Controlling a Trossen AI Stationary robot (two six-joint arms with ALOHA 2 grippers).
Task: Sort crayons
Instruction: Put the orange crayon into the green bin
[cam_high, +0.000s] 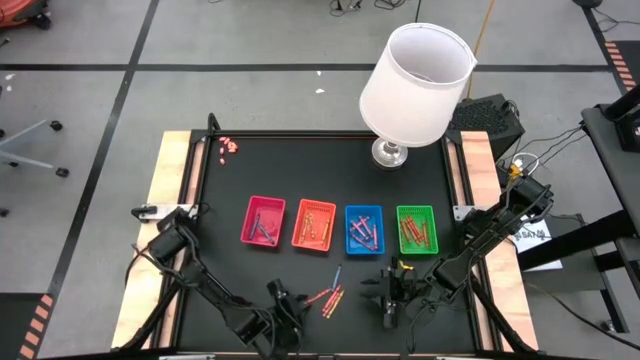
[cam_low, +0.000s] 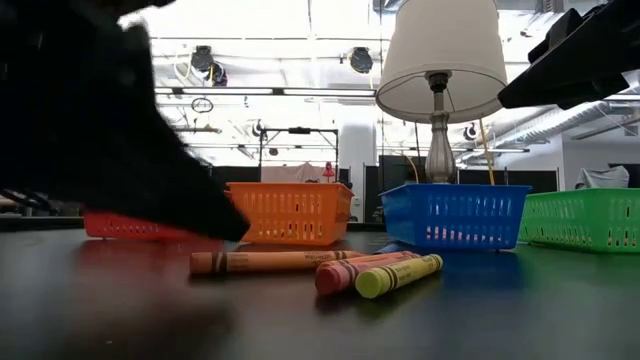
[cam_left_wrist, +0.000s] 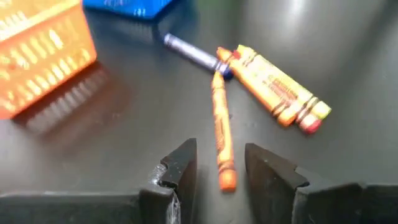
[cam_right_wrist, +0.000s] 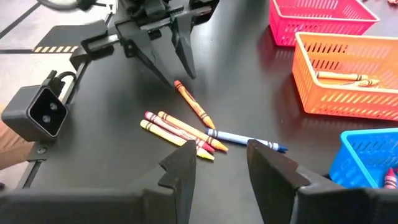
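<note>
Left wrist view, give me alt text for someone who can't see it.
The open left gripper straddles the end of an orange crayon lying on the black table. Beyond lie a blue crayon and three more bunched together, with an orange tray nearby.

A lab: taped floor (cam_high: 90, 120), ceiling pipes (cam_low: 270, 92), cables (cam_high: 545, 150).

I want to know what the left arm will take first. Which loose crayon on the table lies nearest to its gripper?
The lone orange crayon, its end between the open fingers of the left gripper. The blue crayon and the others lie farther off.
</note>
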